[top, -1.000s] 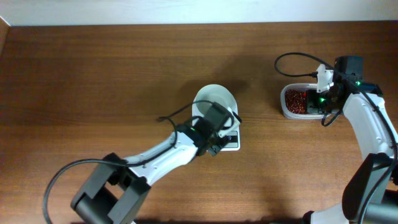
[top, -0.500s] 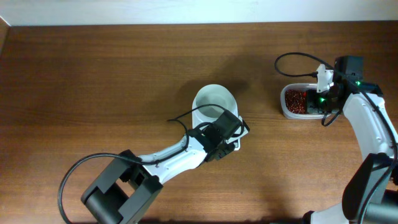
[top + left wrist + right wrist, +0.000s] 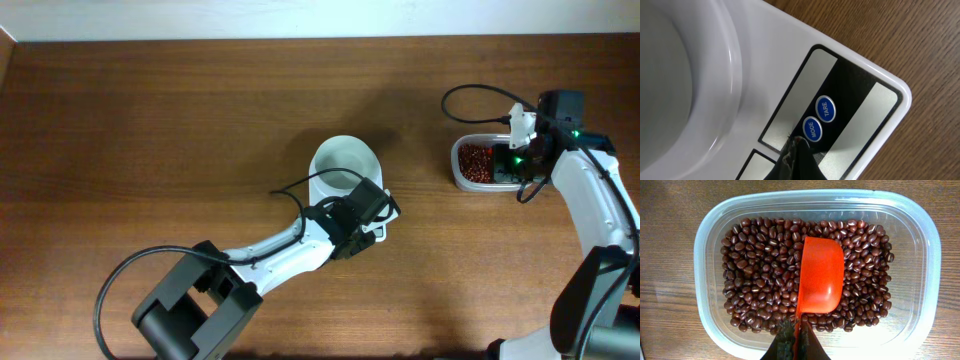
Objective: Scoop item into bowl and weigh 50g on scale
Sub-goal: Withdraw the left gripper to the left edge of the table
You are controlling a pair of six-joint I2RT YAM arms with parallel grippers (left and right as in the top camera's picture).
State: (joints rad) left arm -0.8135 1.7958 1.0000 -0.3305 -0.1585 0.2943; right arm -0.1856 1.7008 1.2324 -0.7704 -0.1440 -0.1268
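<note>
left gripper (image 3: 796,145): fingers pressed together into one tip, at the edge of the mode button (image 3: 811,129), just beside the tare button (image 3: 825,108). bowl (image 3: 685,75) sits on the scale (image 3: 882,92). judgement: zeroing step. shift the tip onto tare, press straight down and lightly, and keep off the bowl. right gripper (image 3: 794,332) pinches the orange scoop (image 3: 821,277), which rests on the beans (image 3: 755,270) in the clear container (image 3: 929,255), well apart across the desk (image 3: 150,120).

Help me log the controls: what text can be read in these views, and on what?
"TARE": on the upper blue button on the scale front.
"MODE": on the lower blue button beside it.
No other text can be read; the orange scoop and clear container show none.
</note>
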